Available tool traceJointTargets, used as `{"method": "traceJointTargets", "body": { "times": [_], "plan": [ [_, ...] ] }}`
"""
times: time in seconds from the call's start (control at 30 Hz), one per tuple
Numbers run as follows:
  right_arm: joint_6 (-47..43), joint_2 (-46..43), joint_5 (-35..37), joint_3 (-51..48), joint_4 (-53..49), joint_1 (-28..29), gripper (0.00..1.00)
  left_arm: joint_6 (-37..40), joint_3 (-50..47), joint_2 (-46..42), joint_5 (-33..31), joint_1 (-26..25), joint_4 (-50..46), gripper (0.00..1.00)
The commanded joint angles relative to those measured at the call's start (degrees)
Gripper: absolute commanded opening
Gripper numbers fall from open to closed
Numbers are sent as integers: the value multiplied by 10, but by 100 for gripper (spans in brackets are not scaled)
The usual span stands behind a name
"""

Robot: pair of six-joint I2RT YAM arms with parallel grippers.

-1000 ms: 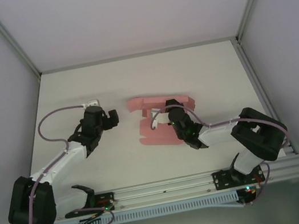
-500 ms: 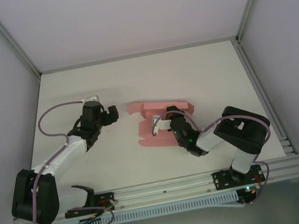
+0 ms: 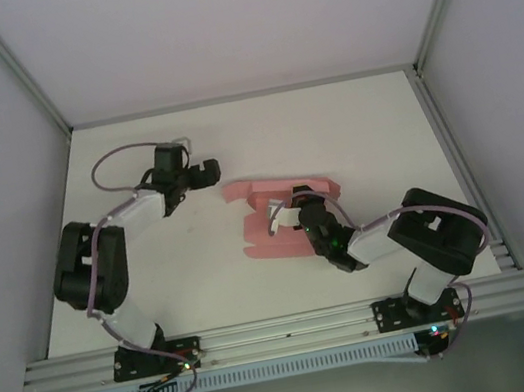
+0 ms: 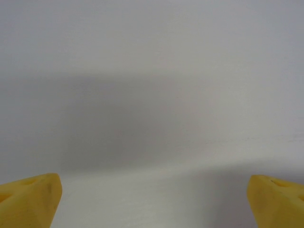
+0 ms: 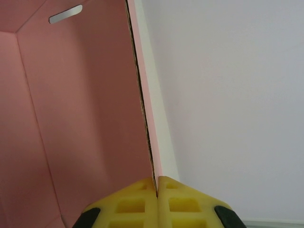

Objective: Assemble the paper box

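Note:
The paper box [image 3: 264,240] is a pink, partly folded card piece lying at the middle of the white table. My right gripper [image 3: 286,211] reaches over it from the near right. In the right wrist view this gripper [image 5: 156,185] is shut on the edge of an upright pink panel [image 5: 80,114], and a small slot [image 5: 65,13] shows at the panel's far end. My left gripper [image 3: 208,172] hovers to the left of and behind the box, apart from it. It is open, its yellow fingertips [image 4: 29,199] wide apart over bare table with nothing between them [image 4: 154,204].
White enclosure walls and metal posts [image 3: 14,67] ring the table [image 3: 352,129]. An aluminium rail [image 3: 286,332] with both arm bases runs along the near edge. The left arm's purple cable [image 3: 106,164] loops above its forearm.
The left arm has swung toward the back, carrying its open gripper up and right, closer to the box's far left corner. The right gripper keeps its hold; the box has shifted slightly.

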Motion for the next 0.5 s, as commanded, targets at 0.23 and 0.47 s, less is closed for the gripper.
{"method": "traceJointTargets", "body": {
  "times": [0.23,0.47],
  "plan": [
    [58,-9,-20,14,-102,-9,0,141,-13,10,223,-19,-10,93],
    [65,-21,-19,24,-134,-10,0,153,-83,-49,245,-56,18,84]
  ]
}}
